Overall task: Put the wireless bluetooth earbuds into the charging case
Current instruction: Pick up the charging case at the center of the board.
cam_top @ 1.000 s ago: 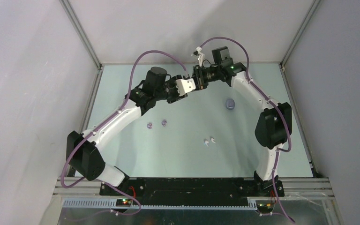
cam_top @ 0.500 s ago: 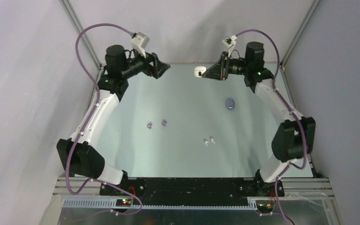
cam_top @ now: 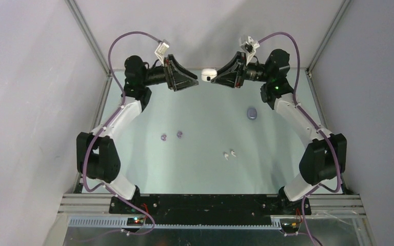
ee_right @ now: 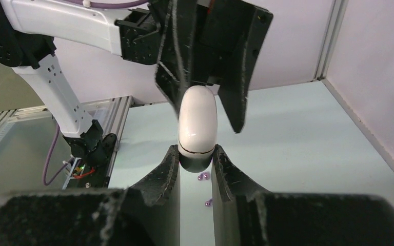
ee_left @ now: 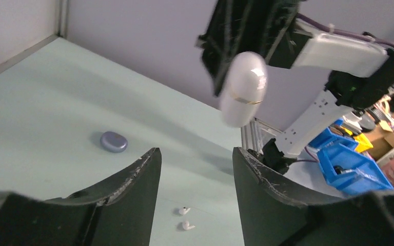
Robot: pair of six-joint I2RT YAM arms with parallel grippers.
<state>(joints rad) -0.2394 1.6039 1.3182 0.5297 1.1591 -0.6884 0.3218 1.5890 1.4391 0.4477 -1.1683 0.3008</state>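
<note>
Overhead, both arms are reaching along the top of the frame near the back wall point(cam_top: 205, 31), leaving the table point(cam_top: 205, 174) below them open for movement. The right gripper point(cam_top: 214, 79) is pinching a white charging case point(cam_top: 208, 75). The left gripper point(cam_top: 194, 82) is facing it, jaws standing apart and holding nothing. Only the right wrist view is showing the pads point(ee_right: 170, 164) squeezing the case's lower end. The left wrist view is showing the case beyond its spread fingers, not between them. Purple earbuds point(cam_top: 163, 137) are lying mid-table, white earbuds point(cam_top: 226, 156) lower right of them, a purple case point(cam_top: 252, 113) at right, all well apart from both grippers.
</note>
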